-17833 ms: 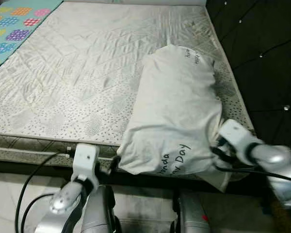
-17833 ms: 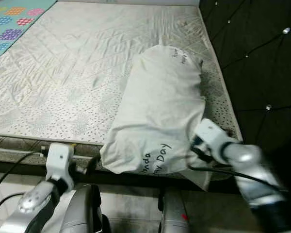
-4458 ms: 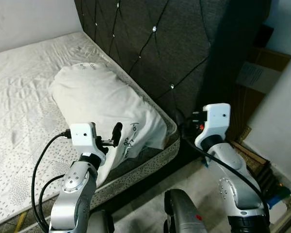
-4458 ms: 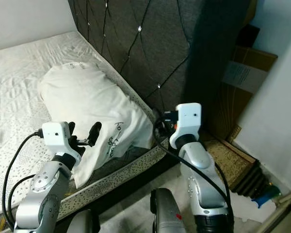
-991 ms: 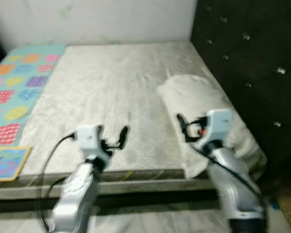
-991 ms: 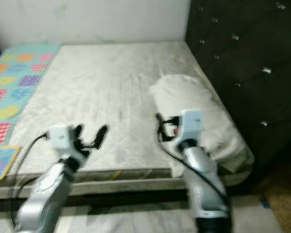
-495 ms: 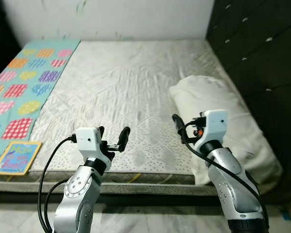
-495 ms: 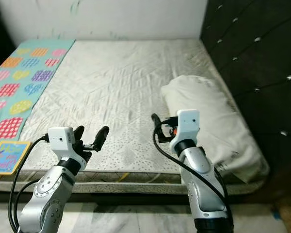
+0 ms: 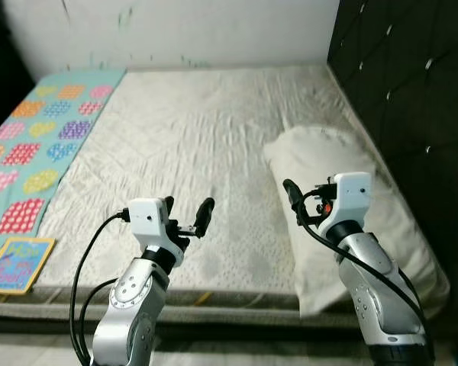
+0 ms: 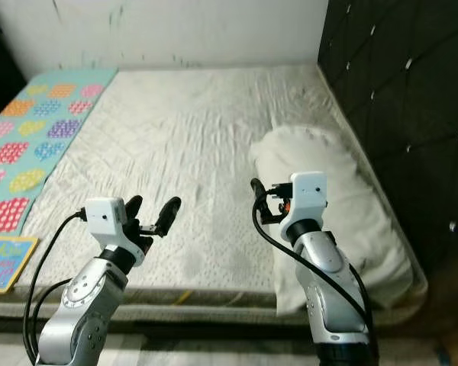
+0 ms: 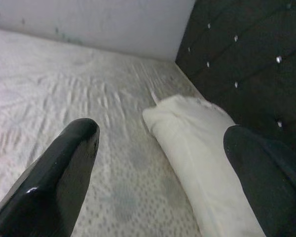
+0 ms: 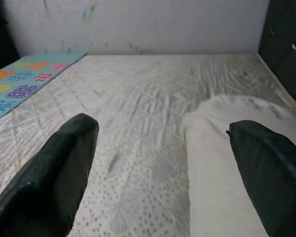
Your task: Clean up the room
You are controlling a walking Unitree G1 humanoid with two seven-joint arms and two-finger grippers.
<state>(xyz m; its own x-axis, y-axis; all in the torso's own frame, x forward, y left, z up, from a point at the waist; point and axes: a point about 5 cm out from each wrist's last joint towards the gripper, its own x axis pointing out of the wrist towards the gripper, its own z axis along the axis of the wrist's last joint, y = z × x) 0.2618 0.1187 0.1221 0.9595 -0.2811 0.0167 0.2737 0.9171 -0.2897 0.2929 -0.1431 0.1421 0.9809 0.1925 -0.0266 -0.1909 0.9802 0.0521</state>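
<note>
Bare quilted mattress (image 9: 191, 130) on the bed, cream with a dotted print near the front edge, pretty rumpled. White wall (image 9: 175, 30) at the far side, a bit scuffed with greenish marks. Dark tufted headboard (image 9: 412, 91) with shiny studs down the robot's right. Colourful patchwork blanket (image 9: 38, 133) with hearts and circles along the left edge of the mattress, and a small picture book (image 9: 15, 263) lying flat at the near left corner, just beside the blanket's front end.

White pillow (image 9: 343, 206) lying on the mattress along the headboard side, long way running front to back, near end hanging a little over the front edge.

Left pincer (image 9: 185, 219) raised over the front part of the mattress, fingers spread wide, gripping nothing, touching nothing. Right pincer (image 10: 259, 200) up at about the same height, just off the pillow's left side, also spread wide and empty, not on the fabric. Pillow sitting between the fingertips in both wrist views, but well beyond them.
</note>
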